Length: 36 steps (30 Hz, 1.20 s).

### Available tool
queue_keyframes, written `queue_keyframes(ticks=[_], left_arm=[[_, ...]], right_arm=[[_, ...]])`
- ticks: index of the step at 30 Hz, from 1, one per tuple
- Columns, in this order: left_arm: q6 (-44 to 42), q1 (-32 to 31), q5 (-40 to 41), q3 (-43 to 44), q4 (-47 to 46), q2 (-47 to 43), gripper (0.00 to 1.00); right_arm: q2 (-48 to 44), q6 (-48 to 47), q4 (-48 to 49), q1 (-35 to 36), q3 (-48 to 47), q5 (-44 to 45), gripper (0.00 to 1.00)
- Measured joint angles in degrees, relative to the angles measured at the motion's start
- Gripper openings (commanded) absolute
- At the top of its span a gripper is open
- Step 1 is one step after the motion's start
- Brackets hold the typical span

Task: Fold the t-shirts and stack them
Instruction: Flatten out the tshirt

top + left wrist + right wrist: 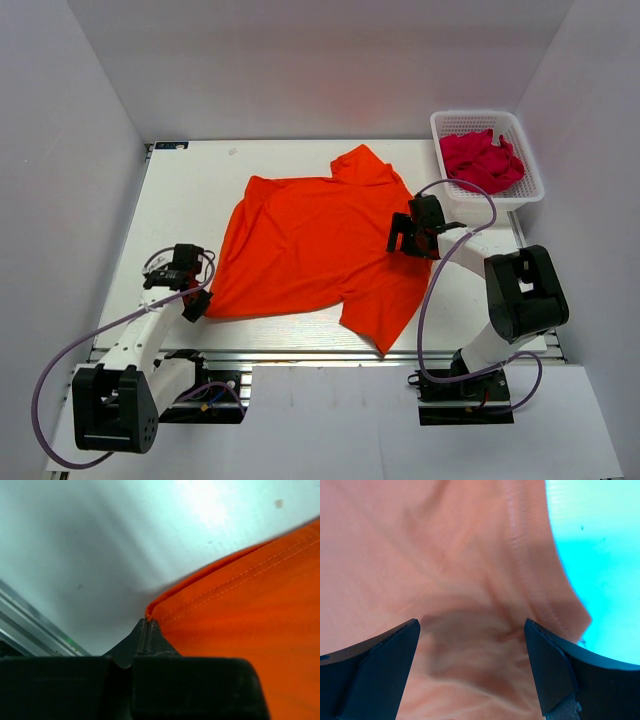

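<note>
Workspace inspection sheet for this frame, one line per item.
Surface: white table, bare around the shirt.
Job's things: orange t-shirt spread flat and unfolded, one sleeve reaching the near edge; crimson-pink t-shirts bunched in the basket.
Clutter: white lattice basket at the far right corner; nothing else seen.
Grippers: left gripper shut, apparently pinching the orange t-shirt's hem corner; right gripper open, jaws wide over the shirt's right side, holding nothing.
Cables: purple left cable and right cable loop free off the arms, neither snagged on the fabric.
Surroundings: plain white walls on three sides.
</note>
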<state>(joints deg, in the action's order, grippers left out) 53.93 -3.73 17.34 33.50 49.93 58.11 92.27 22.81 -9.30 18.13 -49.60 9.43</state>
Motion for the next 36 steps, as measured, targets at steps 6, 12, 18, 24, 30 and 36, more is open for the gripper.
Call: queue_keyframes(ticks=[6,12,18,24,30,36], left_arm=[[4.7,0.0,1.6,-1.3,3.6,-1.0,0.65],[5.1,0.0,3.3,1.9,3.5,0.8,0.76],[3.5,0.0,2.5,1.7,1.4,0.9,0.88],[-4.9,0.0,-3.5,1.5,-7.5,1.2,1.00],[-17.0,-0.8,-16.8,6.7,-23.8,13.3,1.00],[-22.8,-3.7,-23.4,15.2,-33.1,29.6,1.00]], right_arm=[[0.0,0.1,0.1,0.1,0.0,-0.5,0.91],[-1.5,-1.5,-0.2,0.9,0.0,-0.9,0.91],[-6.8,-3.5,-2.0,3.1,0.0,-0.7,0.91],[-10.7,-4.4,-5.6,4.9,-0.1,0.1,0.91],[-12.9,-4.1,-6.7,5.3,2.2,-0.4,0.91],[-9.5,-2.7,-6.9,5.2,3.9,-1.2,0.91]])
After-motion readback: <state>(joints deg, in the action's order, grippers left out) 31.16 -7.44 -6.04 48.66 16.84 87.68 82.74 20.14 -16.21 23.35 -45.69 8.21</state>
